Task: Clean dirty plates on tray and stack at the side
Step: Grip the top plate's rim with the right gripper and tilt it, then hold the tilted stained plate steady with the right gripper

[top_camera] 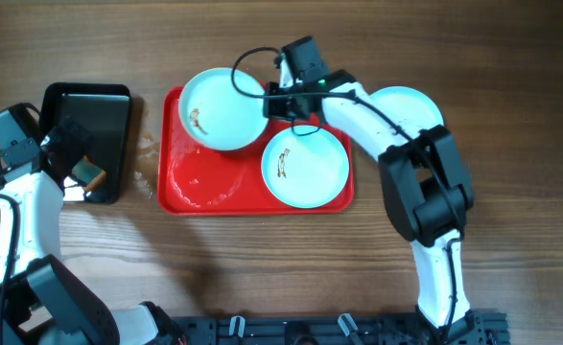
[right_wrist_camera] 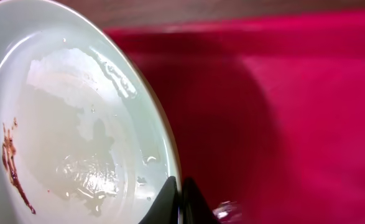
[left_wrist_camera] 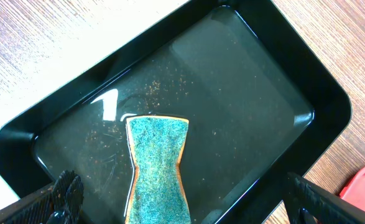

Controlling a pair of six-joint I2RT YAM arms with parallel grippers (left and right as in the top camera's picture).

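Right end effector [right_wrist_camera: 179, 200], shut on the right-hand rim of a round white plate with a pale blue rim [right_wrist_camera: 76, 118], grips the edge so the brown-smeared face is exposed; this plate is held above the rear-left of the large red plastic tray [top_camera: 204, 192], a second smeared plate [top_camera: 305, 165] beside it. A third plate [top_camera: 410, 103] rests on the wooden tabletop [top_camera: 262, 278] right of the tray, probably the stacking spot. Left end effector [left_wrist_camera: 181, 186] hangs wide open over the teal sponge [left_wrist_camera: 157, 168] in the small black tray [left_wrist_camera: 263, 81], ready to fetch it.
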